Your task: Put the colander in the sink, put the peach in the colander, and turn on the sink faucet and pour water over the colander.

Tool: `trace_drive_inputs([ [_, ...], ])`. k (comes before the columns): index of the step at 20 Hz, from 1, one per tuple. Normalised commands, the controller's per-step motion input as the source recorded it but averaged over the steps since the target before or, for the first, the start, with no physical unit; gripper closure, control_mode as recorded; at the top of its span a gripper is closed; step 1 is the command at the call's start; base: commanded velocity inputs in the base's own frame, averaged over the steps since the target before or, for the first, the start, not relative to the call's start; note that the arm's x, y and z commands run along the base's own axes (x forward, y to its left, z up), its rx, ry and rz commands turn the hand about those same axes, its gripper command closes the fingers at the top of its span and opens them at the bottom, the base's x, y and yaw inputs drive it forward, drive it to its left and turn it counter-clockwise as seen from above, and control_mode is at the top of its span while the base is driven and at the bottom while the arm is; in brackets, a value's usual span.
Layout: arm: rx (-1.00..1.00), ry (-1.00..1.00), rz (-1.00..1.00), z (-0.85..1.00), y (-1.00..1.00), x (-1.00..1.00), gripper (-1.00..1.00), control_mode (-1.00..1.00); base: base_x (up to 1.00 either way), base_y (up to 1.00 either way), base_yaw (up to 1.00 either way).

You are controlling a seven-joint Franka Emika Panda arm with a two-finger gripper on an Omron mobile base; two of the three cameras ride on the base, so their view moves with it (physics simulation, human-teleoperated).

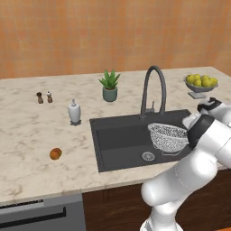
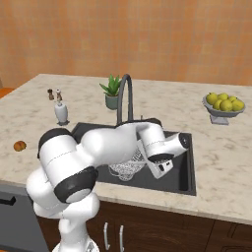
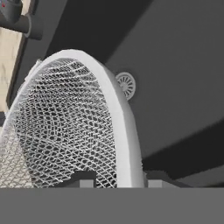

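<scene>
The wire-mesh colander (image 1: pixel 168 137) (image 2: pixel 129 168) (image 3: pixel 65 127) is tilted inside the dark sink (image 1: pixel 117 140) (image 2: pixel 183 173), near the round drain (image 1: pixel 148 156) (image 3: pixel 126 84). My gripper (image 3: pixel 121 179) is shut on its white rim, one fingertip on each side; whether the colander touches the basin floor I cannot tell. In the left base view the hand reaches it from the right. The peach (image 1: pixel 56 154) (image 2: pixel 19 145) lies on the counter well left of the sink. The gooseneck sink faucet (image 1: pixel 153 85) (image 2: pixel 124 96) stands behind the basin, and no water shows.
A white soap dispenser (image 1: pixel 74 112) (image 2: pixel 61 113) and a potted plant (image 1: pixel 109 85) (image 2: pixel 112 91) stand behind the sink's left side. A grey footed bowl of lemons (image 1: pixel 201 83) (image 2: pixel 225 106) is at the right. Two small shakers (image 1: pixel 44 97) (image 2: pixel 54 93) stand far left.
</scene>
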Motion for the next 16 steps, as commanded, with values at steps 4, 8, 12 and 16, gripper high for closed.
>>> trace_drive_inputs([
  [4, -0.03, -0.19, -0.03, -0.44, 0.79, 0.26, 1.0, -1.0, 0.0, 0.0, 0.0],
  [8, -0.06, -0.18, -0.06, -0.46, 0.89, 0.46, 1.0, -1.0, 0.0, 0.0, 0.0],
  [12, -0.08, -0.12, -0.05, -0.59, 0.72, 0.35, 1.0, -1.0, 0.0, 0.0, 0.0],
  [16, -0.01, -0.17, -0.04, -0.54, -0.02, 0.08, 1.0, -1.0, 0.0, 0.0, 0.0],
])
